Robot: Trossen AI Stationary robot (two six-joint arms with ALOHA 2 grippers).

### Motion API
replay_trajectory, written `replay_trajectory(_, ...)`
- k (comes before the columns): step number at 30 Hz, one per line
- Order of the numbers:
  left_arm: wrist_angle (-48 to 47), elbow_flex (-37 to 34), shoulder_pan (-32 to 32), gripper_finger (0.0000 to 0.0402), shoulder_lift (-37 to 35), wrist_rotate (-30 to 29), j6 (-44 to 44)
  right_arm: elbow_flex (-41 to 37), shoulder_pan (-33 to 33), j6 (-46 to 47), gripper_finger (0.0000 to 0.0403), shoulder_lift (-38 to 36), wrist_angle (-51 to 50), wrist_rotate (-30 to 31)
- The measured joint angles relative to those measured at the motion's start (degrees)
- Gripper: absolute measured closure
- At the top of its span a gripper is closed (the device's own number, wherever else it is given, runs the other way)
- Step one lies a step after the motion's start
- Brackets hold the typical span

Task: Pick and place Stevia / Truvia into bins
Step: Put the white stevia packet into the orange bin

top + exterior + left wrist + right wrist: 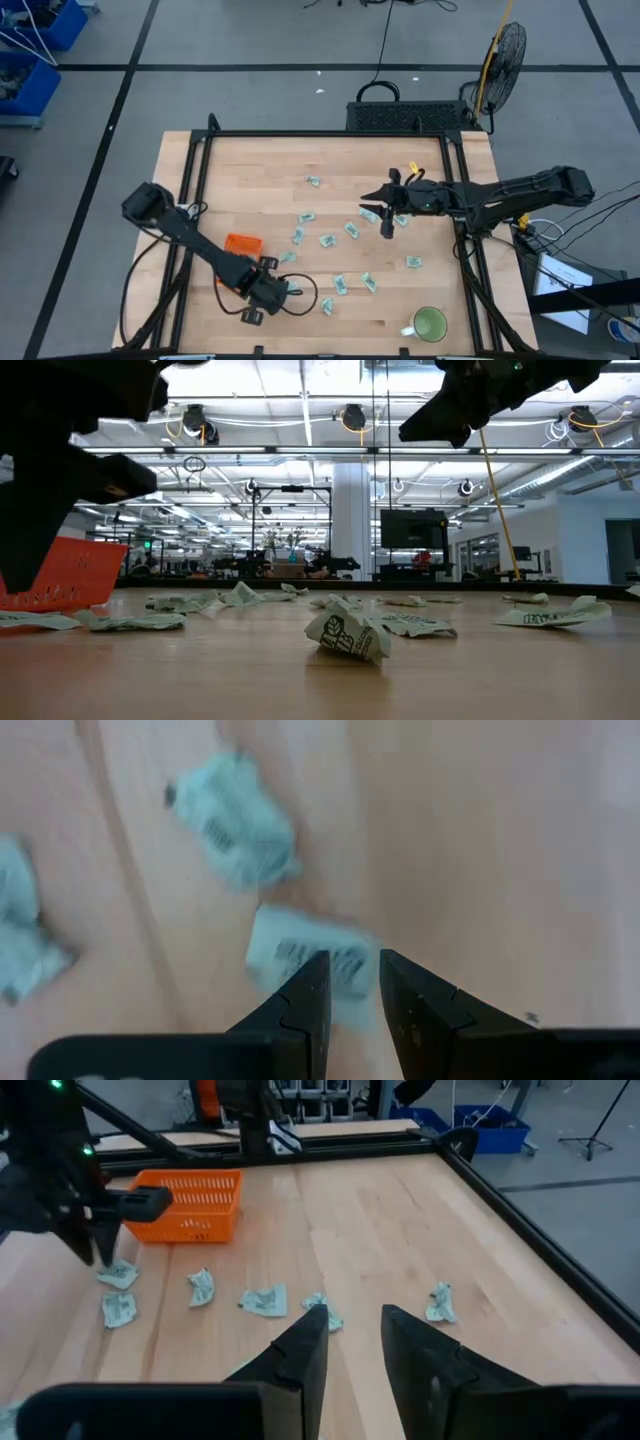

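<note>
Packets (327, 241) lie scattered on tabletop (260, 170), none in orange tray (243, 244). Left claw (350, 982) narrow, low over one packet (300, 956) nr tray; right claw (352, 1326) narrow, raised mid-tabletop

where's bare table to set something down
Bare wood lies along the far edge of the table and between the mug and the left hand. The middle is crowded with packets.
</note>
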Motion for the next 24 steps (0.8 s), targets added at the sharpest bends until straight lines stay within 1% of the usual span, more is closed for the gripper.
replay_trajectory(2, -0.9, 0.0, -0.2, 0.0309, 0.5, -0.1, -1.0, 0.0, 0.0, 0.0, 0.0314, 0.0, 0.0, 0.0)
replay_trajectory(7, -0.8, 0.0, -1.0, 0.0309, 2.0, 2.1, -2.3, 0.0, 0.0, -0.7, 0.0314, 0.0, 0.1, 0.0)
replay_trajectory(15, -0.8, 0.3, -1.2, 0.0309, 5.0, 0.0, -2.7, -0.1, 0.0, -2.0, 0.0314, 0.0, 1.1, 0.0)
replay_trajectory(20, -0.9, 0.2, -1.1, 0.0309, 5.0, -0.7, -0.6, -0.1, 0.0, -2.0, 0.0314, 0.0, 3.6, 0.0)
replay_trajectory(22, -0.6, 0.1, -1.2, 0.0317, 4.1, -1.5, -0.3, -0.1, 0.0, -3.0, 0.0314, 0.0, 4.1, 0.1)
replay_trajectory(24, -0.6, -0.2, -1.0, 0.0342, 2.9, -3.9, -0.3, -0.1, 0.0, -4.6, 0.0314, 0.0, 4.1, 0.1)
